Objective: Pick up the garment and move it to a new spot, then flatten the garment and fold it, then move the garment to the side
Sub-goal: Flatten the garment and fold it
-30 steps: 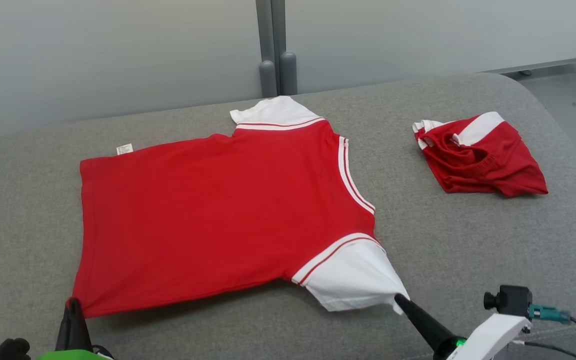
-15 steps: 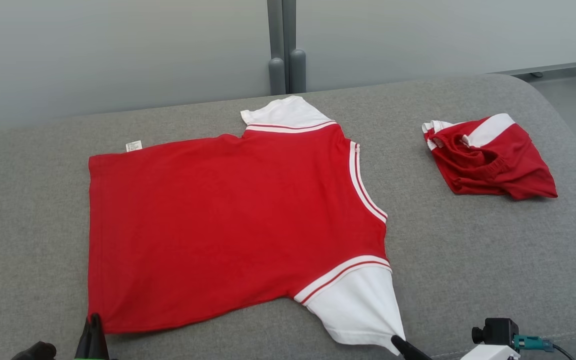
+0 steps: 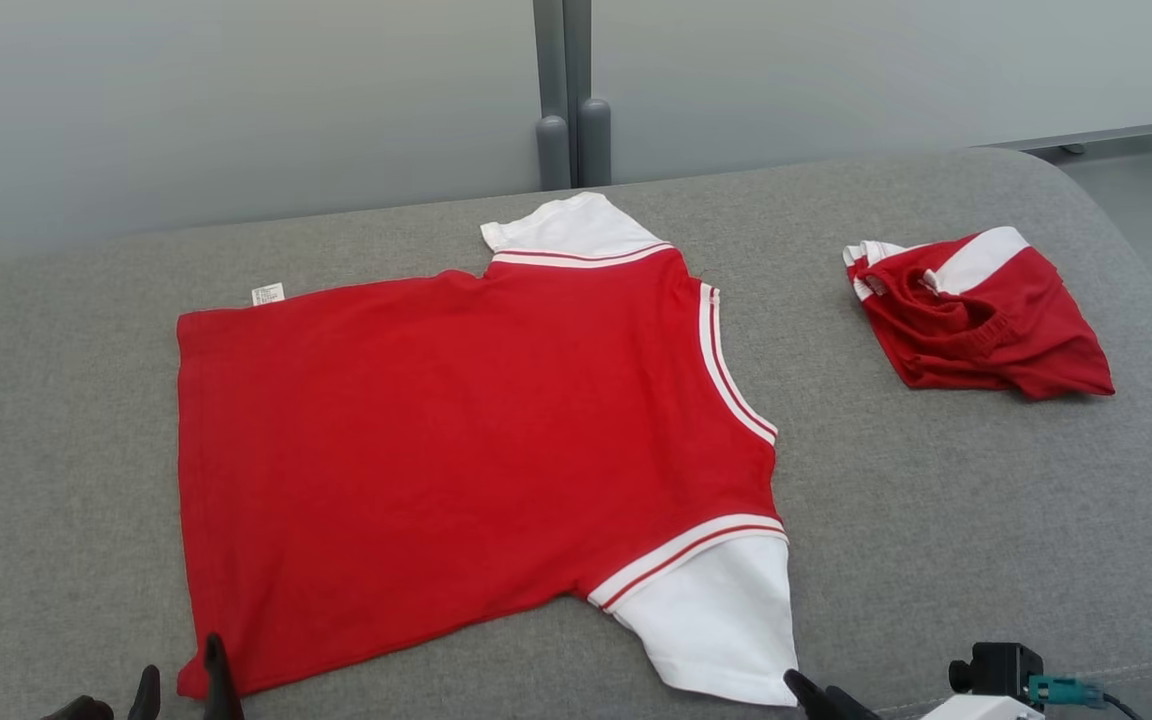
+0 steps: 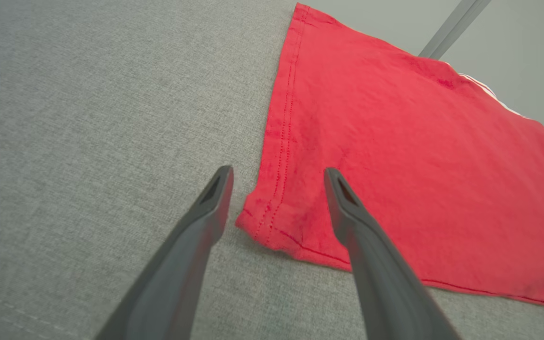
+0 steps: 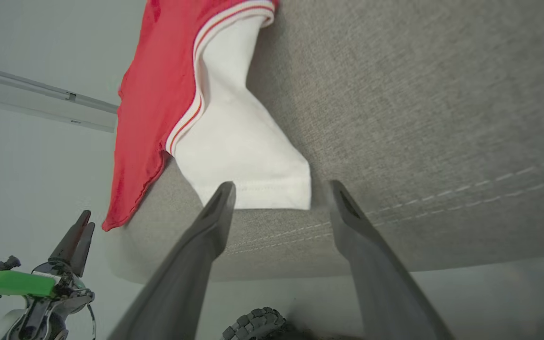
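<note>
Crosswise, garment point(image 3: 456, 450), collar point(image 3: 733, 372) rightward.

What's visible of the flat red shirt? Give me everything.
The red shirt lies spread flat on the grey fabric surface. It looks like knit cotton, with white sleeves, red-and-white striped trim and a small white tag at the far edge. The open left tool straddles its near hem corner; the open right tool brackets the near sleeve cuff, neither gripping.

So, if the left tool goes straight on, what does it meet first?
The left tool would probably meet the hem corner of the red shirt, lying between its open fingers on the grey cushion; depth is unclear.
</note>
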Controlling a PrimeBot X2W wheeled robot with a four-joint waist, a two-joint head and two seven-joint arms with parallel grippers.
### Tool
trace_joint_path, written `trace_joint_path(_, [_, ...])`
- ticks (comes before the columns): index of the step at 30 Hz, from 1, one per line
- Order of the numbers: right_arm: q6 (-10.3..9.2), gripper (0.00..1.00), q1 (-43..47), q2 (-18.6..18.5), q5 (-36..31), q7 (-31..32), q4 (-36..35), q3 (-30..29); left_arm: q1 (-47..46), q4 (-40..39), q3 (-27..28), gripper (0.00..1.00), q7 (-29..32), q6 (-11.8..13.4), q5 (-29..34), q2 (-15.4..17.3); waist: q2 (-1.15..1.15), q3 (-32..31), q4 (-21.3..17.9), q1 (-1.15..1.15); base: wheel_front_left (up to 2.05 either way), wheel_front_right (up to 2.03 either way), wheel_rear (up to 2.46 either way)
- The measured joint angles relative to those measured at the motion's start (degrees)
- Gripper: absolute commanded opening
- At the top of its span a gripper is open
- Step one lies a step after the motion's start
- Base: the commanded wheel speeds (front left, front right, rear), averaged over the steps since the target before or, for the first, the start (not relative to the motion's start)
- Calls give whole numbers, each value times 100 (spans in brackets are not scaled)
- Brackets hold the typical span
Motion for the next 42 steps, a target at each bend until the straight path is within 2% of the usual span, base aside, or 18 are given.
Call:
trace_joint_path(12, [-60,100,-186,-188,-268,-233,211,-119,80,137,75,100,0,44,-1,1,0,-71,16,0,0,0,0])
trace_joint_path(20, [-255,100,-721,-438,-1101,-591,181,-252,113,-308,3,100,-32,43,288,30,0,-155,15,0,0,0,0])
trace_joint_path(23, [-308,100,-831,-408,-1277,-643,126,-292,99,-504,-32,100,-32,43,346,24,0,-185,18,0,0,0,0])
trace_joint_path(32, [-576,100,-1328,-389,-2369,-743,-34,-309,-5,-1121,-328,100,-33,43,720,9,0,-246,24,0,0,0,0])
trace_joint_path(36, [-662,100,-1483,-259,-2720,-753,-167,-421,-5,-1293,-416,100,-33,44,786,-5,0,-262,25,0,0,0,0])
trace_joint_path(42, [-735,100,-1660,53,-3197,-754,-397,-1021,-5,-1495,-519,100,-34,69,920,-8,0,-279,13,0,0,0,0])
